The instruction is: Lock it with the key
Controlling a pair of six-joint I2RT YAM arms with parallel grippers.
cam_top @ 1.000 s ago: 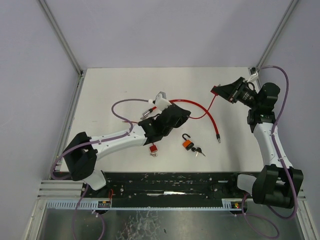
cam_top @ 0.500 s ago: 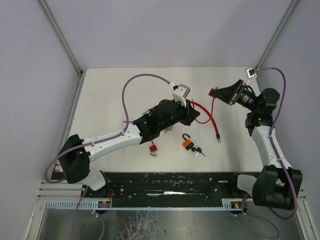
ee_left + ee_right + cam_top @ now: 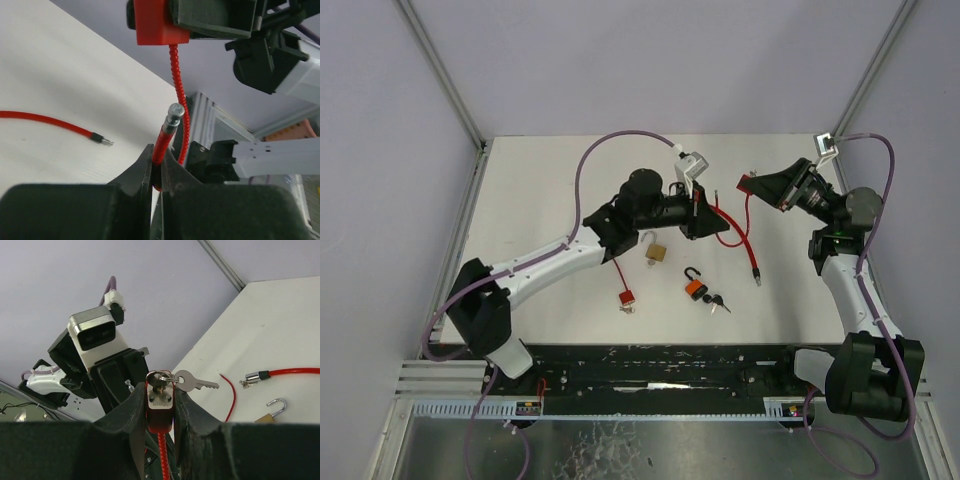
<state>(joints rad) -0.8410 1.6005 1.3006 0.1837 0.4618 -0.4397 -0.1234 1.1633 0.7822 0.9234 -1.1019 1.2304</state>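
Note:
My right gripper (image 3: 756,185) is shut on a red cable lock (image 3: 159,405), held in the air at the table's right. A key (image 3: 161,381) sits in its silver face, with a second key (image 3: 195,382) hanging from the ring. A red cable (image 3: 178,85) runs out of the lock body (image 3: 156,22). My left gripper (image 3: 157,154) is shut on a red cable end (image 3: 165,135), whose metal tip (image 3: 175,112) points up toward the lock, a short way below it. In the top view the left gripper (image 3: 706,213) is just left of the lock (image 3: 748,183).
On the table lie a brass padlock (image 3: 657,251), an orange padlock (image 3: 693,288) with black keys (image 3: 718,302), and a red padlock (image 3: 626,298). Another red cable end (image 3: 757,280) rests on the table below the right gripper. Grey walls enclose the table.
My left arm has swung right and toward the back, lifting the cable end close to the lock and uncovering the brass padlock. The right gripper has barely moved.

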